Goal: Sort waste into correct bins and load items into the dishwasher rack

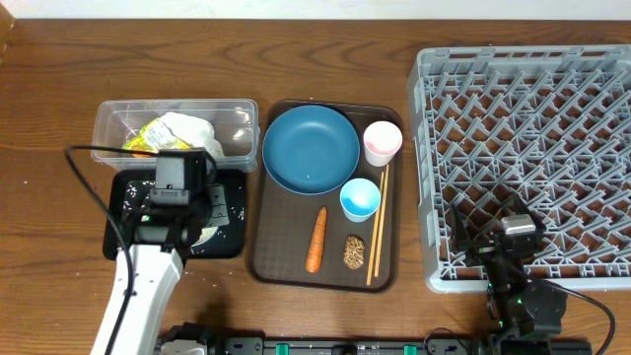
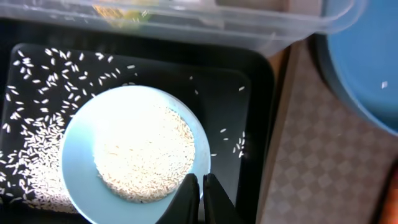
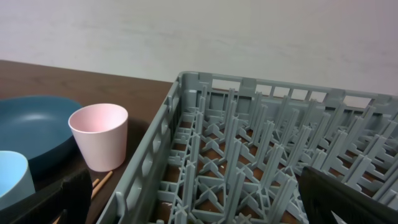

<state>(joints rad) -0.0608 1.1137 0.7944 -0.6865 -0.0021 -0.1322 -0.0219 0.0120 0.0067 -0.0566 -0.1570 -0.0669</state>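
Note:
The light-blue bowl (image 2: 78, 168) holds a heap of white rice (image 2: 143, 152) and sits in the black tray (image 2: 249, 124), where loose rice grains (image 2: 37, 124) lie scattered. My left gripper (image 2: 200, 186) is shut above the bowl's right rim. From overhead the left gripper (image 1: 197, 219) covers most of the bowl (image 1: 209, 235). The clear tub (image 1: 242, 123) holds the white napkin (image 1: 192, 128) and yellow-green wrapper (image 1: 148, 136). My right gripper (image 1: 513, 237) stands open over the front left corner of the grey rack (image 1: 532, 128), its fingers (image 3: 74, 199) just inside the rack's wall (image 3: 146, 162).
The brown serving tray (image 1: 276, 247) carries the dark-blue plate (image 1: 311, 148), pink cup (image 1: 383, 141), light-blue cup (image 1: 360, 198), carrot (image 1: 315, 240), seedy lump (image 1: 355, 250) and chopsticks (image 1: 378, 227). The tub's edge (image 2: 298, 28) lies just beyond the bowl.

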